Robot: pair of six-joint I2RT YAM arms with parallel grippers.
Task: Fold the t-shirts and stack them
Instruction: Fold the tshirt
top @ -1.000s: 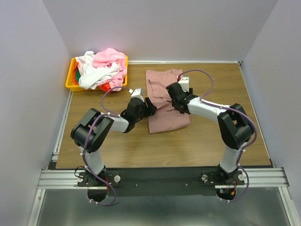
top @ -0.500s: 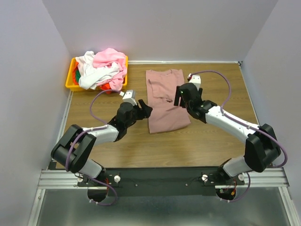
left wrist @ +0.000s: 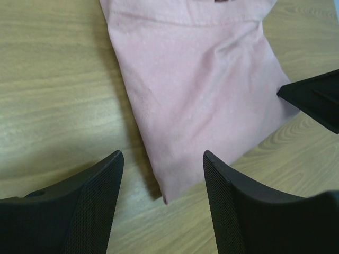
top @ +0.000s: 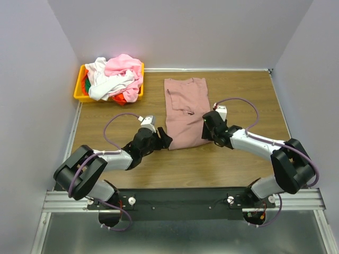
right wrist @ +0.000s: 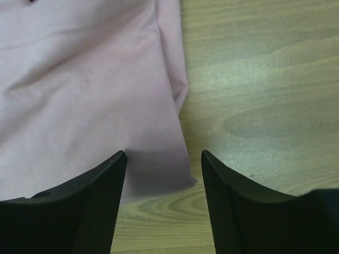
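L arm (top: 114,157) low, reaching fwd, L hand (top: 164,139) jaws apart, R arm (top: 254,142) low, R hand (top: 207,126) jaws apart

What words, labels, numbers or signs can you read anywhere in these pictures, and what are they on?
None readable.
The pink t-shirt shows only a tiny dark mark, cut off at the left wrist view's top edge and too small to read.
The yellow bin, the piled shirts and the table carry no lettering.

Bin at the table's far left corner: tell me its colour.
The bin is yellow, clearest in the top external view.
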